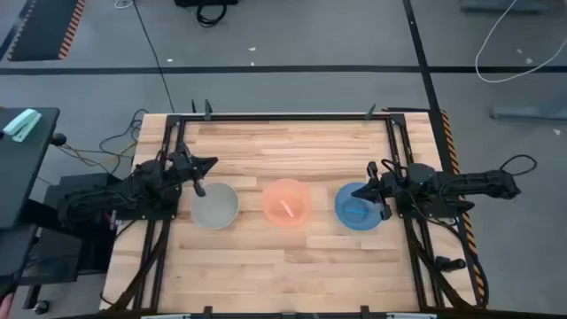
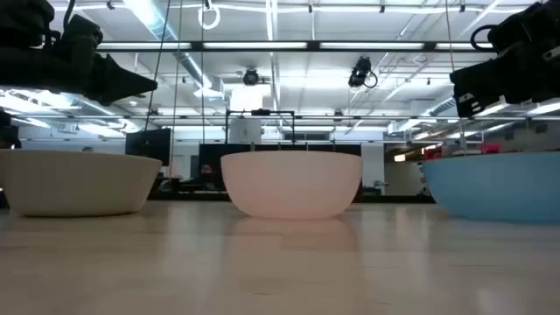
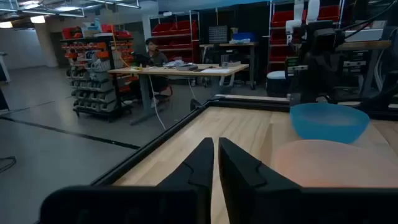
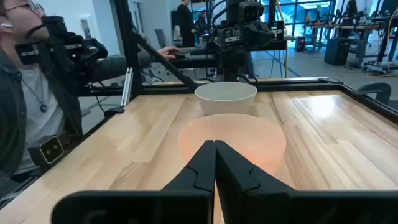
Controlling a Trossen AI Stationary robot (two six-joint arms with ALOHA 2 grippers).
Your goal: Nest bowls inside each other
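Note:
Three bowls stand upright on their bases in a row across the table: a pale grey-white bowl (image 1: 215, 205) on the left, a salmon-orange bowl (image 1: 286, 202) in the middle, a blue bowl (image 1: 358, 206) on the right. The same order shows in the low view: grey-white bowl (image 2: 79, 182), salmon-orange bowl (image 2: 291, 183), blue bowl (image 2: 499, 185). My left gripper (image 1: 211, 163) hovers shut above the table, just beyond the grey-white bowl's far-left rim. My right gripper (image 1: 369, 168) hovers shut over the blue bowl. Neither touches a bowl.
A black metal frame (image 1: 283, 116) runs along the table's edges. Bare wood lies on the far and near sides of the bowl row. A person (image 4: 28, 87) sits close beside the table. Another person (image 3: 152, 53) sits at a distant desk.

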